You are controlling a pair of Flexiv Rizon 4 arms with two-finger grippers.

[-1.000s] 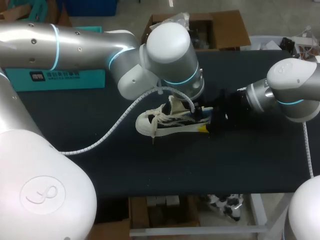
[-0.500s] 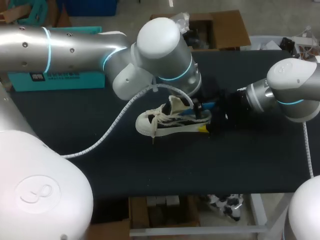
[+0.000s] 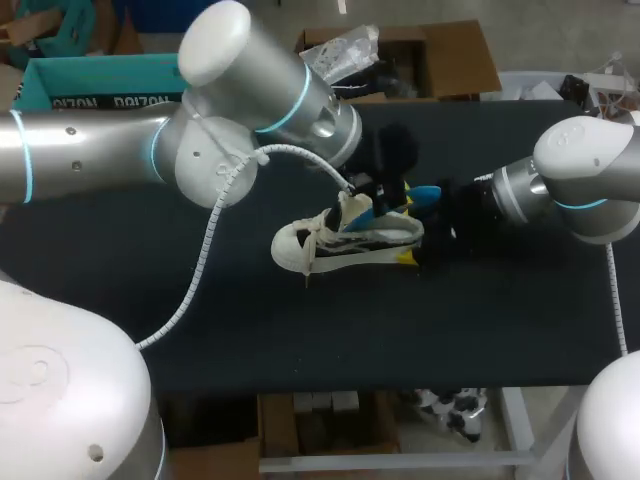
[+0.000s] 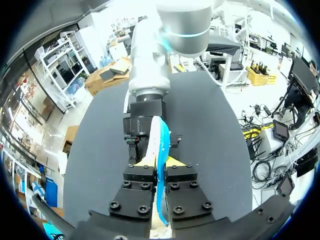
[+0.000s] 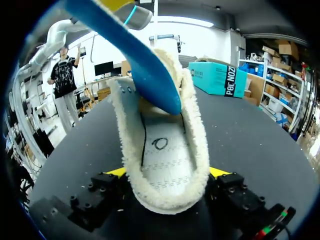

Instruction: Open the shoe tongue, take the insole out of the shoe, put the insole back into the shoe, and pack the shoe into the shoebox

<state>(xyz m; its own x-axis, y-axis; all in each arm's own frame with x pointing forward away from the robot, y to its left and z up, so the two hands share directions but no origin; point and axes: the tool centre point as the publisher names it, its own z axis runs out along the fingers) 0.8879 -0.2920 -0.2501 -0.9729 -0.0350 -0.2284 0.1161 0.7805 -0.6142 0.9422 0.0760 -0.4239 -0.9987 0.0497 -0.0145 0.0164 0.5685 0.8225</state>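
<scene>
The step in hand looked like drawing the insole out. The shoe (image 3: 345,240) lay on its sole near the middle of the desk (image 3: 300,330), toe towards the left arm (image 3: 120,165). Its heel was pinched from both sides by the right jaws, which came in low from the right arm (image 3: 585,185). The left jaws were pressed together edge-on around the blue insole (image 3: 422,194), holding it raised over the heel opening. In the right wrist view one rounded end of the insole hung just above the footbed, inside the ring of the fleecy collar (image 5: 197,150). Whether that end was touching the lining could not be told.

To finish this well, the right jaws should hold the heel down firmly, so that the shoe does not ride up with the pull. The left jaws should lift up and back along the insole's own length, not sideways, so that its end slips past the collar without folding. The tongue (image 3: 352,208) and the loose laces (image 3: 312,245) should be avoided. The pinch wants to stay snug, since the insole seems thin and floppy. It is best laid on bare desk near the shoe, ready to go back in before packing into the teal shoebox (image 3: 90,85), which stood well apart at the far left.
</scene>
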